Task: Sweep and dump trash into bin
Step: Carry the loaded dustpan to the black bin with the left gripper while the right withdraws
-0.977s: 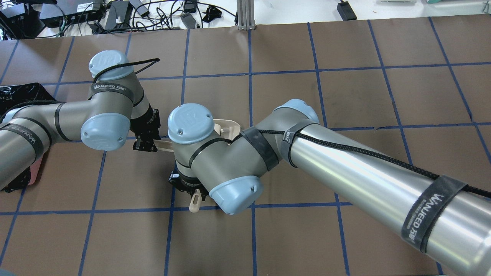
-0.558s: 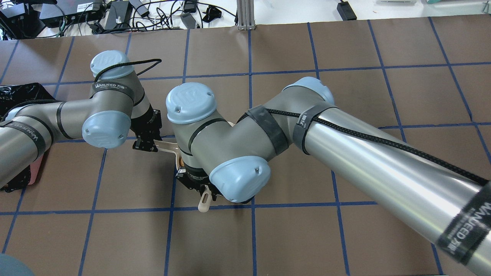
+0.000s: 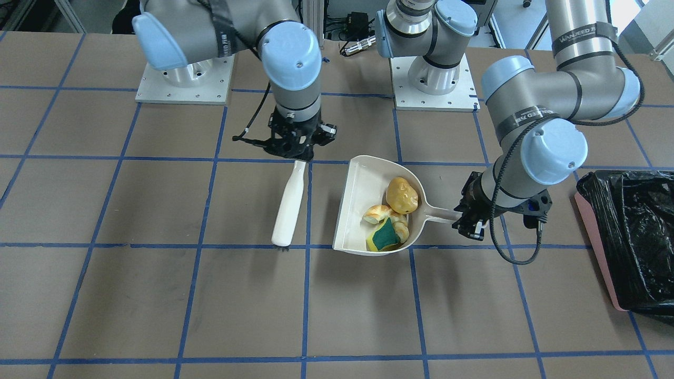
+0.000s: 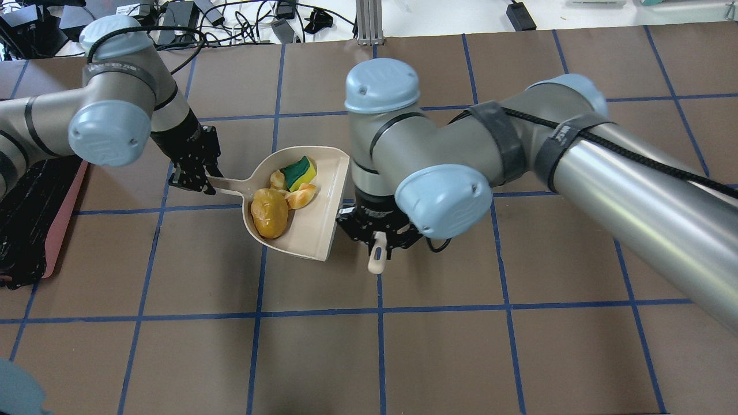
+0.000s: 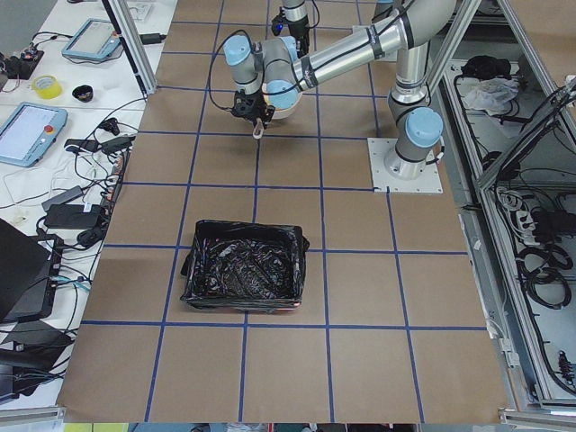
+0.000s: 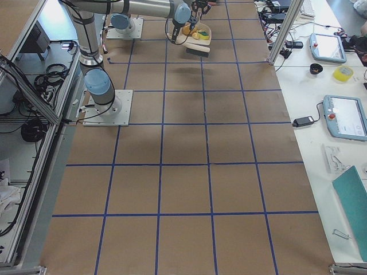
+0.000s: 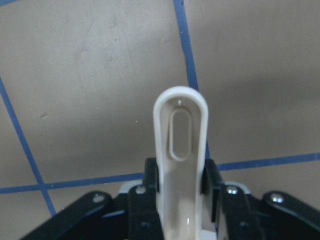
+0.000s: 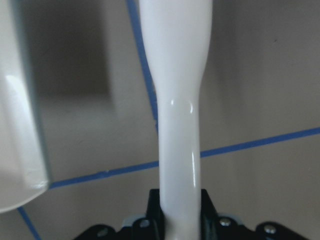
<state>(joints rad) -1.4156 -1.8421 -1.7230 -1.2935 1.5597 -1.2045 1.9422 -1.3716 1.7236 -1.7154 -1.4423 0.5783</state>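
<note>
My left gripper (image 4: 193,178) is shut on the handle of the beige dustpan (image 4: 314,230); the left wrist view shows the handle (image 7: 180,145) clamped between the fingers. All three trash items lie in the pan: the yellow-orange lumpy oval (image 4: 270,214), the green sponge scrap (image 4: 298,172) and the golden-brown croissant piece (image 4: 301,197). My right gripper (image 4: 377,230) is shut on the beige brush (image 3: 288,208), held just right of the pan's open edge. The bin (image 3: 632,237), pink with a black bag, stands beyond my left gripper at the table's left end.
The brown table (image 4: 438,346) has a blue tape grid. The right arm's wrist (image 4: 444,199) hangs over the brush. Cables and power supplies (image 4: 173,23) lie past the far edge. The arm bases (image 3: 184,79) stand at the near side.
The right arm has swung right with the brush, uncovering the dustpan and the trash in it. The left gripper has lifted the dustpan a little.
</note>
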